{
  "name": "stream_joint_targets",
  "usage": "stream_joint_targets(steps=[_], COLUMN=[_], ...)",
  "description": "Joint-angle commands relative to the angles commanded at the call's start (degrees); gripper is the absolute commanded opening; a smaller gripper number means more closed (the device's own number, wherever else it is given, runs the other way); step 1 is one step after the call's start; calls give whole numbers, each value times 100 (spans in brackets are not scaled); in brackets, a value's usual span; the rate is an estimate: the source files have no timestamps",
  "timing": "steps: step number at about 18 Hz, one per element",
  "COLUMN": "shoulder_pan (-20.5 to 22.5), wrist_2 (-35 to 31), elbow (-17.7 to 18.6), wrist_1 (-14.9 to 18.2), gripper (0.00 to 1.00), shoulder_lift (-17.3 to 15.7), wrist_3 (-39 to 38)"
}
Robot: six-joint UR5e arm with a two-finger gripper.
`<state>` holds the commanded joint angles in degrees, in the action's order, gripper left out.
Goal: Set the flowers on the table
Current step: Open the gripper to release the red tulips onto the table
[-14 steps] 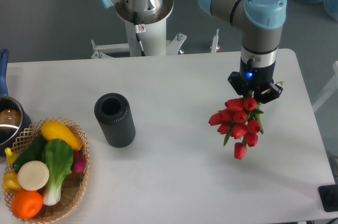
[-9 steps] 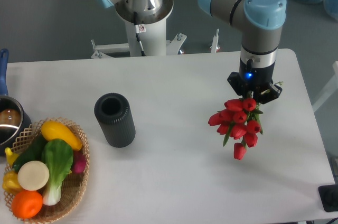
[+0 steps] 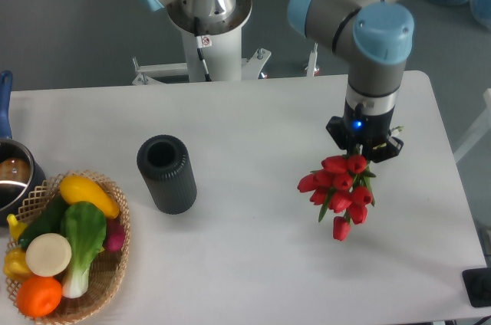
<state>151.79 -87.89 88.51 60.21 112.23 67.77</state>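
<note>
Flowers: red tulip bunch hanging heads-down over the right part of the tabletop | end effector: clamped on the stems, pointing downward | black ribbed cylinder: upright, left of centre | wicker basket of vegetables: front-left corner | pot: left edge

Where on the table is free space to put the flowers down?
The table is bare between the black cylinder and the flowers, and along the front edge under the gripper. The left side is crowded: basket, pot.
</note>
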Motion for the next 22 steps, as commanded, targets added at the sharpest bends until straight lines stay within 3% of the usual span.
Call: stream_joint_targets(steps=[2,4,9,12,14,22], shoulder_pan=[-79,-141,-141,-97,-71,228], wrist_2=[-9,-9,17,53,53,263], elbow=[-105,-185,-159,-124,-97,166], wrist_1=[-9,-9,0,0,0,-141], gripper=[20,30,77,85,100,100], shoulder_lift=[202,334,291,212,150,-315], wrist_3=[-219,-317,-273,-264,-264,-176])
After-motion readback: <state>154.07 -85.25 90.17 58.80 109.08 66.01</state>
